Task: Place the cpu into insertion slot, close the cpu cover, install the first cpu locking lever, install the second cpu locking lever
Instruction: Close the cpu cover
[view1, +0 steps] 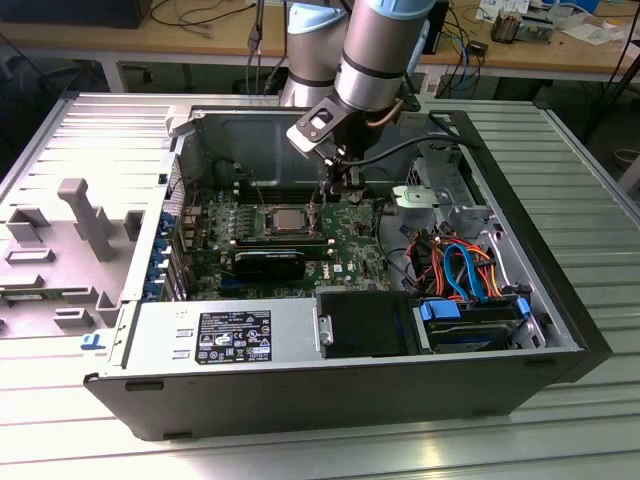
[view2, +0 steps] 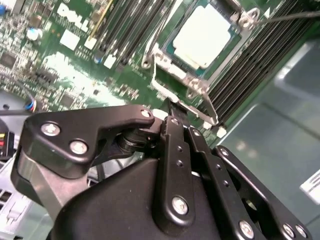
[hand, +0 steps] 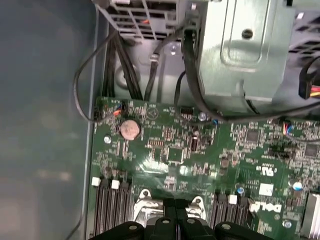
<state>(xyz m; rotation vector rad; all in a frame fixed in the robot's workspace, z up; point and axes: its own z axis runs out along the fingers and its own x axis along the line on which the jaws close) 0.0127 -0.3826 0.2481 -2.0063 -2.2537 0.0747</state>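
Here, an open computer case lies on a ribbed metal surface, with a grey plastic shroud beside it at the exterior view's left. Inside the case, a silver power supply fills the near edge, and a drive bay with blue and orange cables occupies the exterior view's right. The first wrist view adds a coin cell, black cables and a metal drive cage bordering the green motherboard. Long black memory slots flank the socket on both sides.

The cpu sits in the insertion slot, with the cpu cover standing open beside it. A thin wire lever runs along the socket's edge. The arm descends steeply from above the case's far wall, wrist turned down. The end effector points at the board just beside the socket, its fingers drawn together at the raised cpu cover. Whether the wire is pinched between them cannot be told.
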